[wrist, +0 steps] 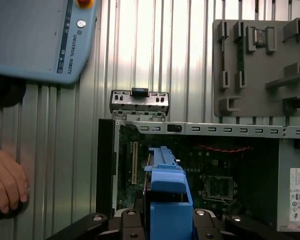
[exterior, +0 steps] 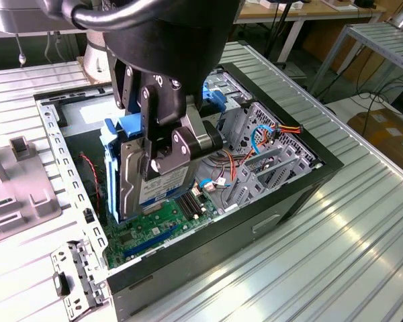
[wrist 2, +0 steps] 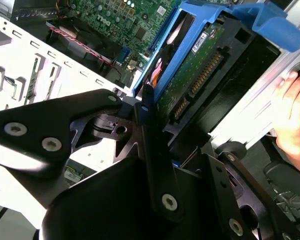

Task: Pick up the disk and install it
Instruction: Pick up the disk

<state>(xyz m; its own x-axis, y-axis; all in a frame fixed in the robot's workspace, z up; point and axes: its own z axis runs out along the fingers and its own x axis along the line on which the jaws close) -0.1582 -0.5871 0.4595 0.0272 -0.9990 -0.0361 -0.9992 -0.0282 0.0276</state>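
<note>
One disk (exterior: 131, 191) is in the work, and it stands on its edge, upright with a small tilt, in the opening of the computer case (exterior: 289, 194). Its silver metal side and blue-and-white label show in the exterior view, and its blue carrier (exterior: 111, 151) frames it. The lower edge of the disk is already below the rim of the case, above the green motherboard (exterior: 154, 231); whether it touches anything there I cannot tell.

The gripper (exterior: 166, 157) is closed on the disk, with one black finger on each flat side. In the second wrist view the disk (wrist 2: 200, 65) shows its green circuit-board face and its connector, and one of the fingers (wrist 2: 150, 135) presses against the edge of the carrier. In the first wrist view the blue carrier (wrist: 167, 195) stands between the two fingers of the gripper (wrist: 167, 222), over the open case (wrist: 106, 165).

In the exterior view, from the disk:
- At 3 o'clock, a grey metal drive cage (exterior: 272, 157) with red, yellow and blue cables (exterior: 265, 134), near the disk but apart from it.
- At 1 o'clock, a blue plastic part (exterior: 216, 94) inside the case.
- At 9 o'clock, well apart and outside the case, a grey fixture (exterior: 20, 194) on the ribbed metal table (exterior: 336, 255).

In the first wrist view a person's hand (wrist: 7, 182) lies by the table, near a grey-blue teach pendant (wrist: 37, 37). The hand (wrist 2: 295, 115) also appears in the second wrist view, beyond the case.
</note>
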